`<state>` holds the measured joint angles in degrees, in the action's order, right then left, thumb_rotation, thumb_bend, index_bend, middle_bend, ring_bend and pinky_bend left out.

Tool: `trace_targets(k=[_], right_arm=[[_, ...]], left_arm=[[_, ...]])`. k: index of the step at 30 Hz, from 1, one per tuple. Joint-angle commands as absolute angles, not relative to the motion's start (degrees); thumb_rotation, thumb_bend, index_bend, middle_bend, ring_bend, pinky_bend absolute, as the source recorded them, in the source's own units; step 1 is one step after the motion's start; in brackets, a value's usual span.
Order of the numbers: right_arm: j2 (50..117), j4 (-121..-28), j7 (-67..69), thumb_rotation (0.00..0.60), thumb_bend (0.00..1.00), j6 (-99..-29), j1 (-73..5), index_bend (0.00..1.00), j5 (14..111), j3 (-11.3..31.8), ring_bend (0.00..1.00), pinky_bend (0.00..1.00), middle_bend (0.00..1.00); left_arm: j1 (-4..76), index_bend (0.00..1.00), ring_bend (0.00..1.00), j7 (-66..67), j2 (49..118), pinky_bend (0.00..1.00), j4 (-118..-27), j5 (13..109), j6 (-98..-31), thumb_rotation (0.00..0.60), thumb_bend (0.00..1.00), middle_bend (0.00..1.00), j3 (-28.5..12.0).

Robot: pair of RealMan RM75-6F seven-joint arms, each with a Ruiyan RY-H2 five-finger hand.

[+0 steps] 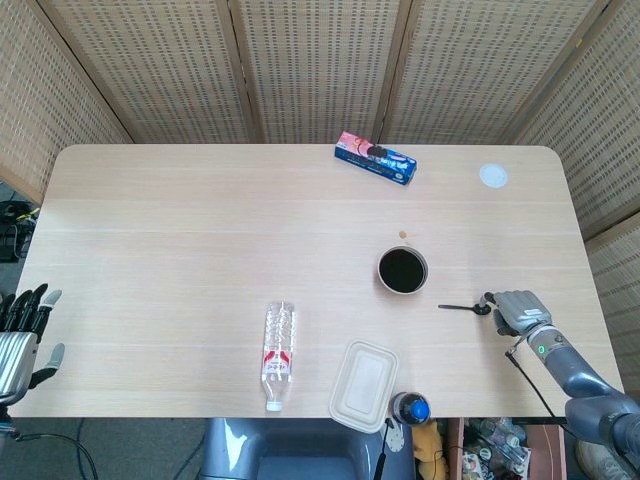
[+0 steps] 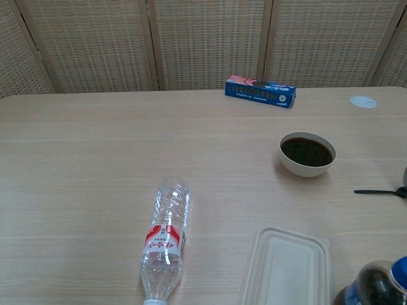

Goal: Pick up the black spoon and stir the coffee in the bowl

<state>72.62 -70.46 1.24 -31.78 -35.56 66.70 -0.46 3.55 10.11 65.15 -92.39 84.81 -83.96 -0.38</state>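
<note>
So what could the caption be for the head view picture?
Right robot hand touches the black spoon beside the coffee bowl; left robot hand waits off the table edge.

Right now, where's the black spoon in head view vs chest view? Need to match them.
Head view: the thin black spoon lies on the table lower right, just right of the white bowl of dark coffee, its right end at the right hand.
Chest view: black spoon at the right edge, mid-height, partly cut off.
Shared landmark: the bowl of coffee, up-left of the spoon in both.
</note>
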Motion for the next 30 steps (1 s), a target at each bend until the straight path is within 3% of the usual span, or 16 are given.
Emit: trace_targets(k=[1, 5, 7, 12, 15, 20, 30], right_arm=[[72.8, -71.2, 0.8, 0.6, 1.0, -32.4, -35.7, 0.31, 67.1, -0.2, 1.0, 1.0, 0.98], [73.2, -72.2, -0.9, 0.6, 0.98, -35.3, -35.2, 0.31, 67.4, 0.3, 1.0, 1.0, 0.93], [73.3, -72.8, -2.0, 0.6, 0.91, -37.4, -34.8, 0.34, 67.5, 0.6, 0.99, 1.0, 0.88], [73.2, -75.9, -5.5, 0.6, 0.53, -43.8, -33.2, 0.43, 66.3, 1.9, 0.81, 1.0, 0.71], [74.3, -78.3, -9.7, 0.6, 0.39, -51.3, -31.1, 0.45, 65.1, 3.3, 0.77, 1.0, 0.7], [77.0, -79.9, -15.0, 0.6, 0.35, -57.1, -29.4, 0.49, 62.2, 4.5, 0.83, 1.0, 0.79], [80.4, -78.7, -16.3, 0.6, 0.35, -56.6, -29.5, 0.53, 60.0, 5.6, 0.96, 1.0, 0.92]], left_arm=[[3.4, 0.0, 0.0, 10.0, 65.1, 0.0, -92.3, 84.8, -84.0, 0.6, 0.45, 0.0, -0.3], [3.3, 0.0, 0.0, 9.6, 65.1, 0.0, -92.0, 84.7, -84.2, 0.6, 0.45, 0.0, -0.3], [3.2, 0.0, 0.0, 9.5, 65.1, 0.0, -91.9, 84.6, -84.2, 0.6, 0.45, 0.0, -0.3], [3.2, 0.0, 0.0, 9.1, 65.1, 0.0, -91.7, 84.6, -84.2, 0.6, 0.45, 0.0, -0.3], [3.3, 0.0, 0.0, 8.8, 65.2, 0.0, -91.5, 84.7, -84.1, 0.6, 0.45, 0.0, -0.3], [3.4, 0.0, 0.0, 8.5, 65.3, 0.0, -91.2, 84.9, -83.9, 0.6, 0.45, 0.0, -0.4], [3.5, 0.0, 0.0, 7.8, 65.4, 0.0, -90.4, 84.8, -83.7, 0.6, 0.45, 0.0, -0.4]])
